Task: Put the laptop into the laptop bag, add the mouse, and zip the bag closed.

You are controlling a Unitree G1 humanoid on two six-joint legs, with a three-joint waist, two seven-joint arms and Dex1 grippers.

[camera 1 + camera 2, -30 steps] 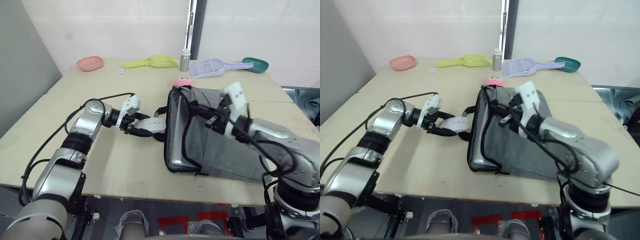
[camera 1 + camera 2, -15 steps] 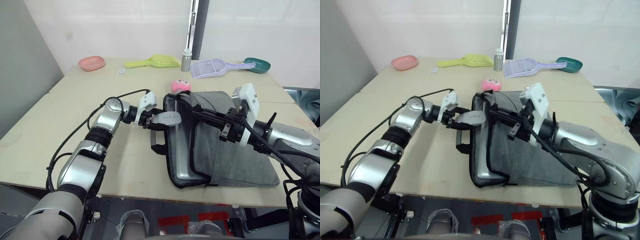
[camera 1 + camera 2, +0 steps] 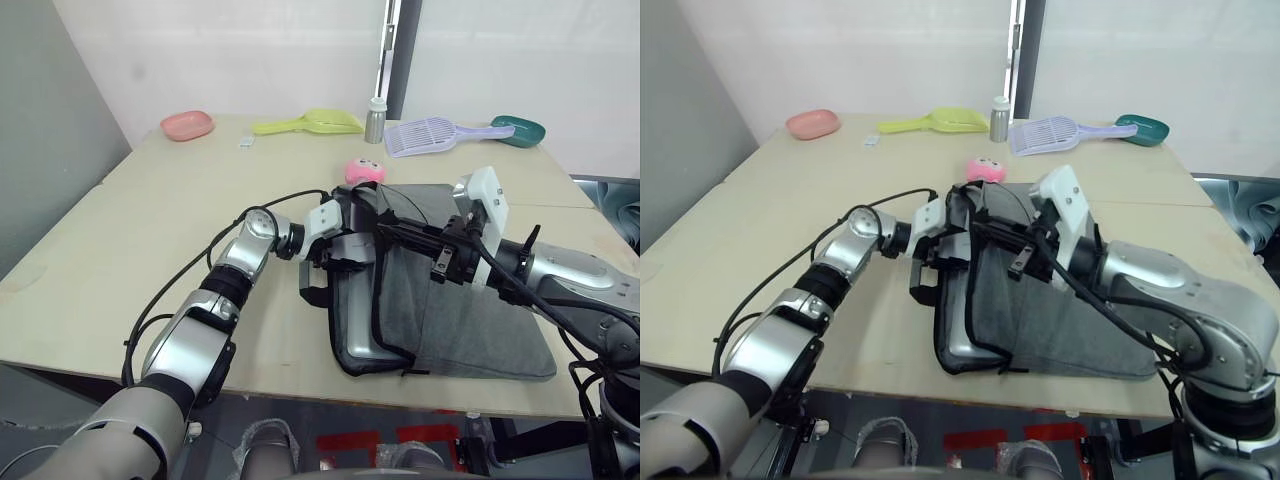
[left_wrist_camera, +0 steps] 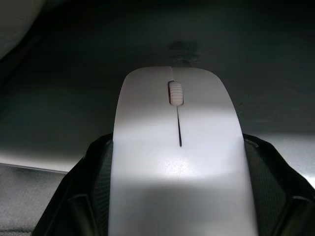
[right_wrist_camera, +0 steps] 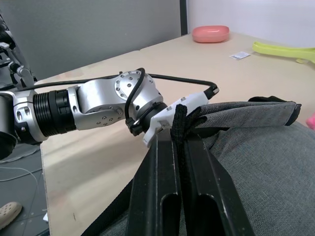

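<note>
On the pale wooden surface [image 3: 150, 230], the left gripper [image 3: 345, 250], fingers clamped on the smooth white mouse [image 4: 177, 157], is reaching into the grey fabric bag [image 3: 460, 310], where the silver laptop [image 3: 350, 335] is lying; the right gripper [image 5: 179, 123] is pinching its black-trimmed flap.

One laptop bag [image 3: 450, 310], one laptop [image 3: 352, 340], one mouse [image 4: 177, 157], two scoops [image 3: 310, 123].
</note>
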